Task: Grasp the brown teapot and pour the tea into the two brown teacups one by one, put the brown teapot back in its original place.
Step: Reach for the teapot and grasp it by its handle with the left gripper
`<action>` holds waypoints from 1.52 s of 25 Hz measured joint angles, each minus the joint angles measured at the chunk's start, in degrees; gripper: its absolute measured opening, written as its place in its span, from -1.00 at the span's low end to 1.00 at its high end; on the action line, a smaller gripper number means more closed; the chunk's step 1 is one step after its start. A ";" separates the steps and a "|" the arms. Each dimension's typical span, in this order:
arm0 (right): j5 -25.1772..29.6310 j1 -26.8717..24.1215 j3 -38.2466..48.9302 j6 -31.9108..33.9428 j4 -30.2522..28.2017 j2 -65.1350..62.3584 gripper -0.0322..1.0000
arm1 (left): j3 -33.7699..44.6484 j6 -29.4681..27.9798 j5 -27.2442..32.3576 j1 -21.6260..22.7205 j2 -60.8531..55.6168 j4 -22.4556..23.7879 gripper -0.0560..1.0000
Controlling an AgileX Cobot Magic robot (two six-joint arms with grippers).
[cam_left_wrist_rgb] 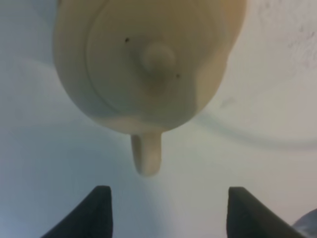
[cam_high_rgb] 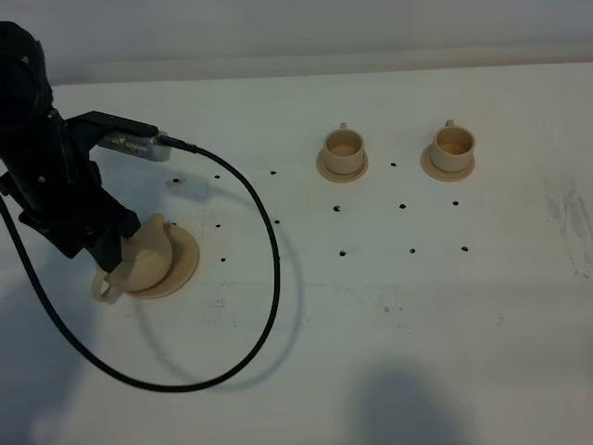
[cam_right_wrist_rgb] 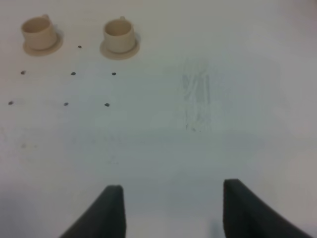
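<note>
Hovering apart over the brown teapot point(cam_high_rgb: 148, 256) on its saucer point(cam_high_rgb: 188, 262), near left of the table point(cam_high_rgb: 389, 362), the left jaws could tip it by closing off-centre; right jaws gape too.

White, matte surface point(cam_high_rgb: 306, 371) all round, meeting a pale grey wall point(cam_high_rgb: 324, 28) along a soft seam well beyond the left gripper point(cam_left_wrist_rgb: 168, 208). Sprinkled with small black dots point(cam_high_rgb: 342, 252) in loose rows, off to the right of that gripper. Ahead of the right gripper point(cam_right_wrist_rgb: 168, 198), a faint grey scuffed patch point(cam_right_wrist_rgb: 195, 99). Lit softly and evenly, with blurred dim shadows point(cam_high_rgb: 398, 408) along the near edge, one on the left gripper's side, one nearer the middle.
</note>
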 joint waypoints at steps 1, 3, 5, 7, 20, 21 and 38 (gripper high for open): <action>0.00 0.00 0.00 0.00 0.00 0.00 -0.10 | 0.00 -0.06 0.00 -0.49 0.00 1.00 0.02; 0.00 0.00 0.00 0.00 0.00 0.00 -0.10 | 0.00 -0.63 0.00 -1.45 0.00 2.96 0.02; 0.00 0.00 0.00 0.00 0.00 0.00 -0.10 | 0.00 -1.85 0.00 -2.79 0.00 5.13 0.02; 0.00 0.00 0.00 0.00 0.00 0.00 -0.10 | 0.00 -2.75 0.00 -3.95 0.00 6.17 0.02; 0.00 0.00 0.00 0.00 0.05 0.00 -0.10 | 0.12 -5.98 0.00 -6.51 5.04 10.17 0.02; 0.00 0.00 0.00 0.00 0.05 0.00 -0.10 | 0.12 -5.98 0.00 -6.51 5.11 10.35 0.02; 0.00 0.00 0.00 0.00 0.05 0.00 -0.10 | -1.86 -6.85 0.00 -6.57 8.60 11.68 0.02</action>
